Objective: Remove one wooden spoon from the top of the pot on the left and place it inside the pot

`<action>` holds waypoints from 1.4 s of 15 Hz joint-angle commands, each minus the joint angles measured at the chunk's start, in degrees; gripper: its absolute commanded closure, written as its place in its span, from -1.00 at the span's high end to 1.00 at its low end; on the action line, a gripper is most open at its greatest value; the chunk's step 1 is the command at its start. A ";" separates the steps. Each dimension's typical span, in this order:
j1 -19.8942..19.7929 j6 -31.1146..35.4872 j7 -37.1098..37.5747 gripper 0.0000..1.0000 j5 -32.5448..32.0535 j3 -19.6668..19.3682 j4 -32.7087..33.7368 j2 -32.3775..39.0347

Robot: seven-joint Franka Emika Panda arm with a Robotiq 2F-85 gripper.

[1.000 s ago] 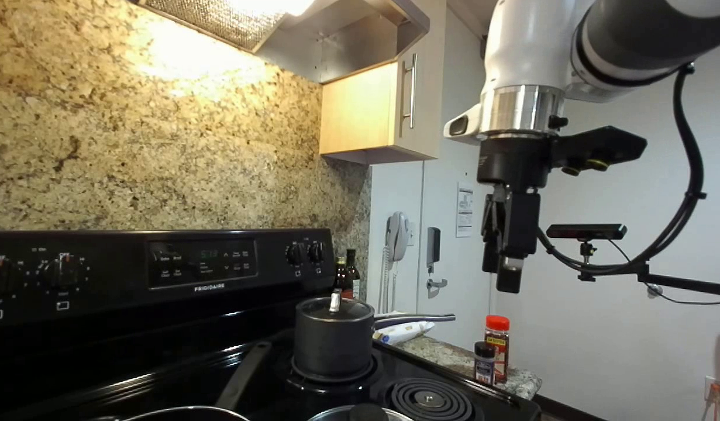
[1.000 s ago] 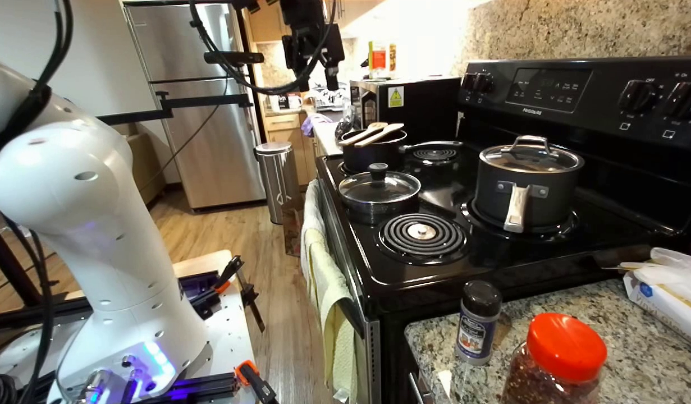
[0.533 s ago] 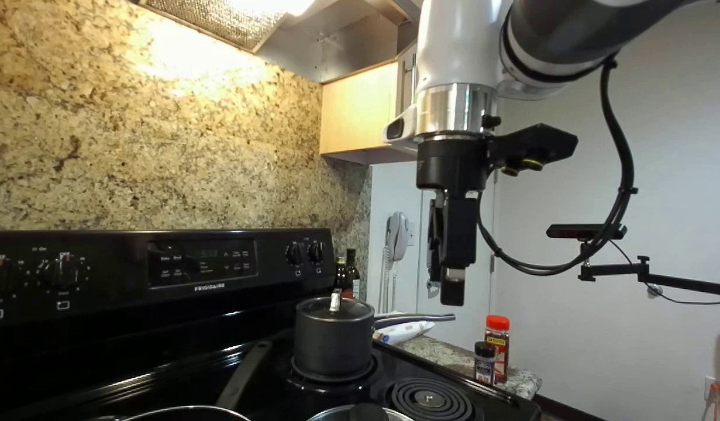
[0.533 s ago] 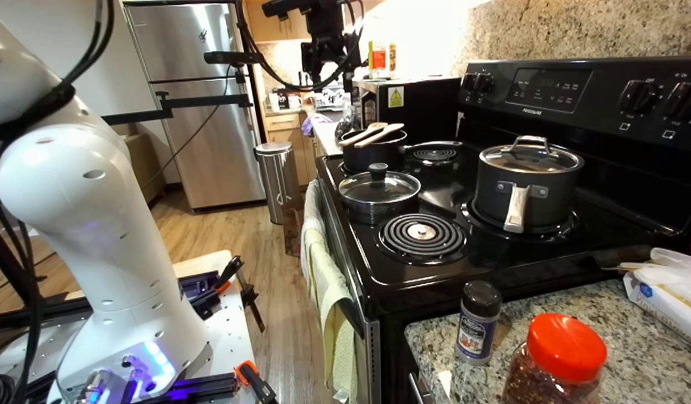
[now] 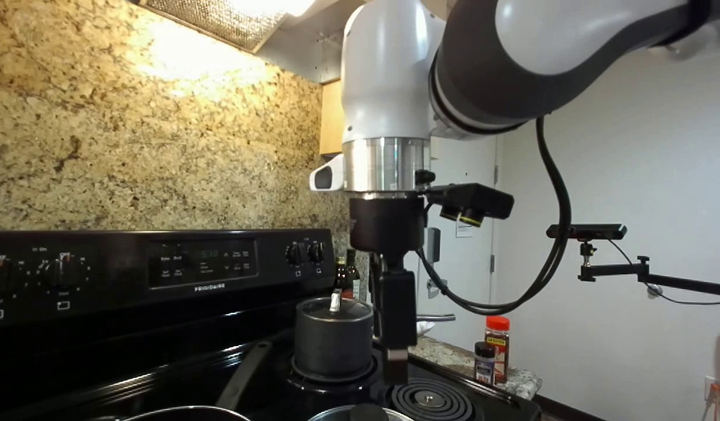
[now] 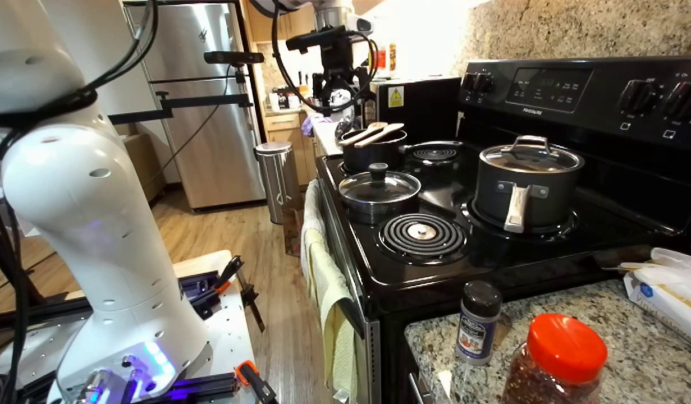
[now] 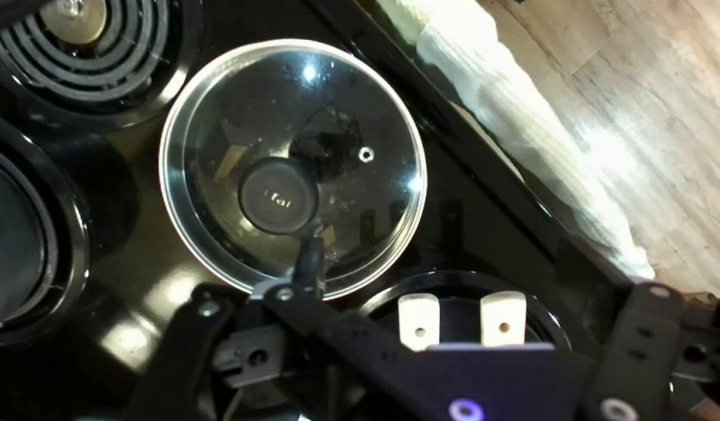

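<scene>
Two pale wooden spoons lie side by side across the rim of a black pot [image 6: 376, 161] at the stove's far front corner in an exterior view: one spoon [image 6: 363, 134] and another spoon [image 6: 380, 135]. In the wrist view their handle ends show, one spoon [image 7: 419, 310] and another spoon [image 7: 503, 310]; my gripper hides the rest. In an exterior view only the pot's rim [image 5: 187, 410] and handle show at the bottom edge. My gripper [image 6: 342, 104] is open and empty above the pot, fingers pointing down. It also shows side-on [image 5: 392, 371] and with fingers spread [image 7: 453, 263].
A lidded glass-top pan [image 6: 379, 193] sits beside the pot; its lid knob [image 7: 278, 196] stands up. A taller lidded saucepan [image 6: 527, 188] stands at the back. A bare coil burner [image 6: 422, 233], spice jars [image 6: 477, 322] and a towel [image 6: 328, 292] are nearby. A microwave [image 6: 426, 109] stands behind.
My gripper has moved lower and across the stove, leftward in an exterior view and toward the pot with the spoons. The spoons and pots have not moved.
</scene>
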 commanded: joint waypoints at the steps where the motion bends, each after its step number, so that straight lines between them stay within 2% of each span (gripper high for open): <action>1: 0.23 -0.09 -0.34 1.00 -0.23 0.07 0.78 1.19; 7: 0.32 0.00 -0.93 1.00 -0.36 0.06 1.89 2.37; 10: 0.49 2.42 -0.80 1.00 -0.36 0.24 1.36 3.08; 17: 0.80 12.95 -4.07 1.00 -0.78 0.51 6.69 11.48; 21: 0.72 13.73 -7.00 1.00 -0.11 0.57 11.86 16.88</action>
